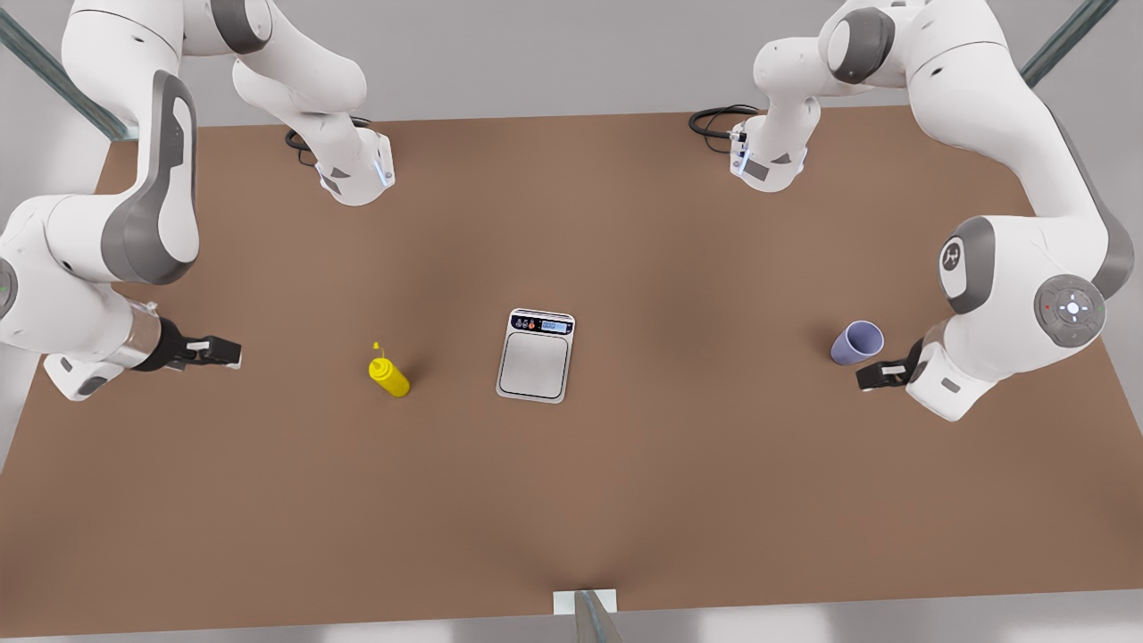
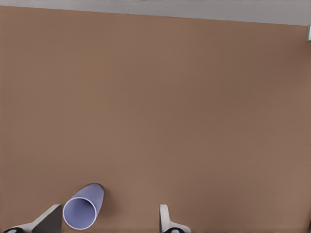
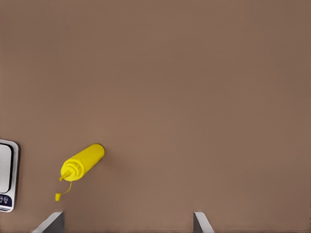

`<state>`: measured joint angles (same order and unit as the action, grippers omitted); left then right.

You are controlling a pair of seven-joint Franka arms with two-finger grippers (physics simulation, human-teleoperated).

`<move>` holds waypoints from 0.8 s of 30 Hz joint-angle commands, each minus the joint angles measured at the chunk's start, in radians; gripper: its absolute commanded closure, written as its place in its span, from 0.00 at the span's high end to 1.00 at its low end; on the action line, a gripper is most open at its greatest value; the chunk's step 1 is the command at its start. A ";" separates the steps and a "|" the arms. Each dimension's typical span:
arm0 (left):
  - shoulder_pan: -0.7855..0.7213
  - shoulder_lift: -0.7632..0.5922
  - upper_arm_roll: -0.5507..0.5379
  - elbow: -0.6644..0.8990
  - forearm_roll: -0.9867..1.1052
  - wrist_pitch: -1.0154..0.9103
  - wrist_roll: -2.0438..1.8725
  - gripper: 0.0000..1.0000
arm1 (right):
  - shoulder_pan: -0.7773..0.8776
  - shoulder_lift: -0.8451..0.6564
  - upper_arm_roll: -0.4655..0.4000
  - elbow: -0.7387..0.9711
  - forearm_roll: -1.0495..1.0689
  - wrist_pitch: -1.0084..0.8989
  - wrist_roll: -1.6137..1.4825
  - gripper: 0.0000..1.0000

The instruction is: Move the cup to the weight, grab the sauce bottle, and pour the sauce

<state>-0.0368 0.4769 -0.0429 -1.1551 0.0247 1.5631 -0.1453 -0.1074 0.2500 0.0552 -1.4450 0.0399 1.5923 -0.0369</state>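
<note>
The lavender cup [image 1: 857,342] stands upright on the brown table at the front view's right. My left gripper [image 1: 880,375] hovers just beside it, open. In the left wrist view the cup [image 2: 82,209] sits close to one finger [image 2: 50,221] of the left gripper [image 2: 108,224], apart from the other. The silver scale [image 1: 536,355] lies mid-table with nothing on its plate. The yellow sauce bottle [image 1: 389,375] stands to the front view's left of it. My right gripper [image 1: 219,353] is open farther left, and in its wrist view [image 3: 126,224] the bottle [image 3: 82,162] and the scale's edge [image 3: 7,174] lie ahead.
Both arm bases [image 1: 355,170] [image 1: 766,161] stand at the table's back edge with black cables [image 1: 714,121]. A small white bracket [image 1: 585,603] sits at the front edge. Bare brown tabletop [image 1: 696,464] spreads around the three objects.
</note>
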 commanded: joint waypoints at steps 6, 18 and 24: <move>0.000 -0.096 0.015 -0.247 0.046 0.115 0.013 1.00 | 0.000 0.009 0.000 -0.002 0.002 0.000 -0.003 1.00; 0.000 -0.294 0.114 -0.963 0.041 0.709 0.085 1.00 | 0.006 0.005 0.002 -0.011 0.002 0.014 -0.012 1.00; 0.000 -0.290 0.127 -1.043 0.041 0.808 0.090 1.00 | 0.000 0.018 0.002 -0.026 0.002 0.021 -0.145 1.00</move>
<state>-0.0368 0.1880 0.0844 -2.1990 0.0651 2.3753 -0.0552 -0.1135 0.2697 0.0568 -1.4750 0.0413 1.6137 -0.2435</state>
